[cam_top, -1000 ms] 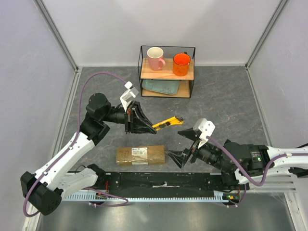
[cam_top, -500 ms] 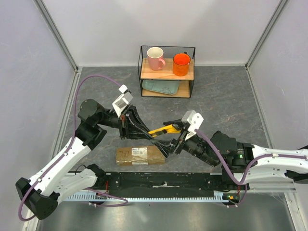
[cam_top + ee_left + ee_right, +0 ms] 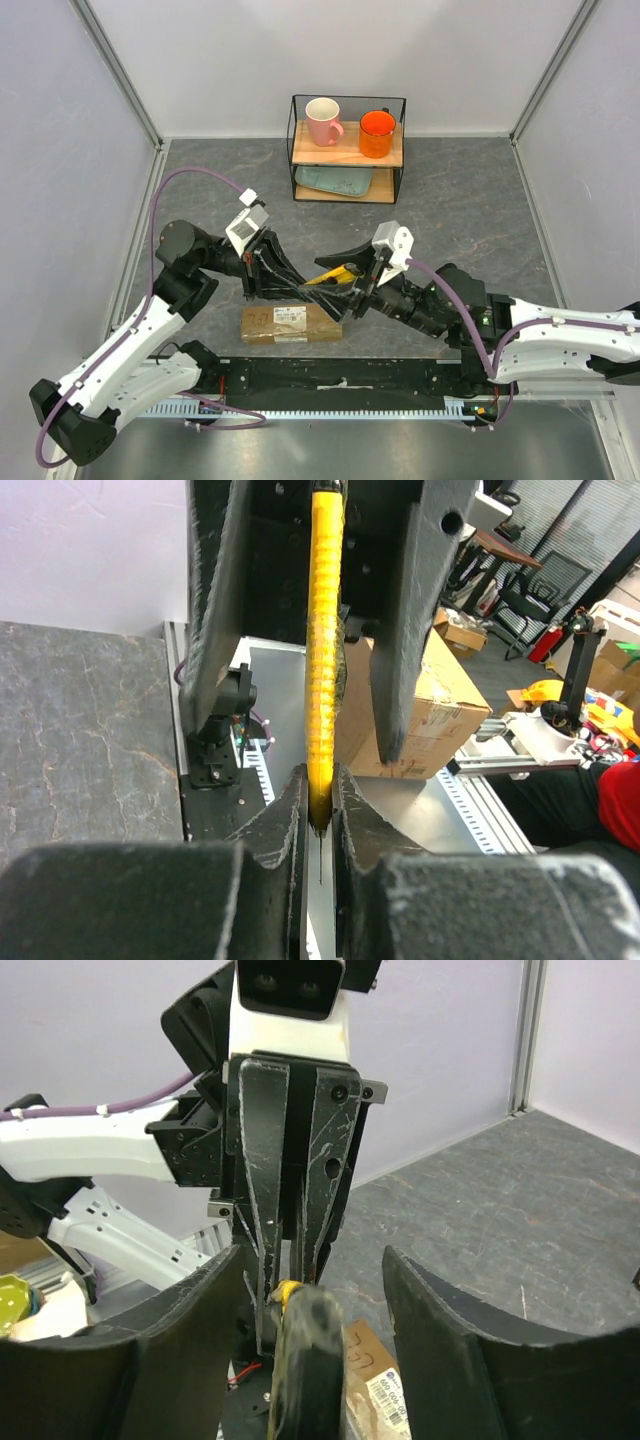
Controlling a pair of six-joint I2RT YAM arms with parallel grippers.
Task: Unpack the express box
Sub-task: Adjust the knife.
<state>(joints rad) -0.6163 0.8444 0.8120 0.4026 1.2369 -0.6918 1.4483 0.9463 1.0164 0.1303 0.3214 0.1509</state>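
The express box (image 3: 290, 322), a flat brown parcel with a white label, lies on the grey table near the front edge; it also shows under the right jaws as the express box (image 3: 378, 1385). Above its right end my left gripper (image 3: 303, 283) is shut on a yellow utility knife (image 3: 331, 275), which it holds by one end. The left wrist view shows the same grip: left gripper (image 3: 318, 776), knife (image 3: 323, 660). My right gripper (image 3: 338, 284) faces it and is open. Its jaws straddle the knife's other end (image 3: 305, 1350) with a gap on each side of the right gripper (image 3: 312, 1260).
A black wire shelf (image 3: 347, 100) stands at the back with a pink mug (image 3: 323, 120), an orange mug (image 3: 377, 133) and a teal tray (image 3: 335, 181) below. A black rail (image 3: 340, 375) runs along the front edge. Walls close in on three sides.
My left gripper carried the knife slightly up and nearer, over the box's right end. The right arm swung left to meet it, and its jaws narrowed around the knife.
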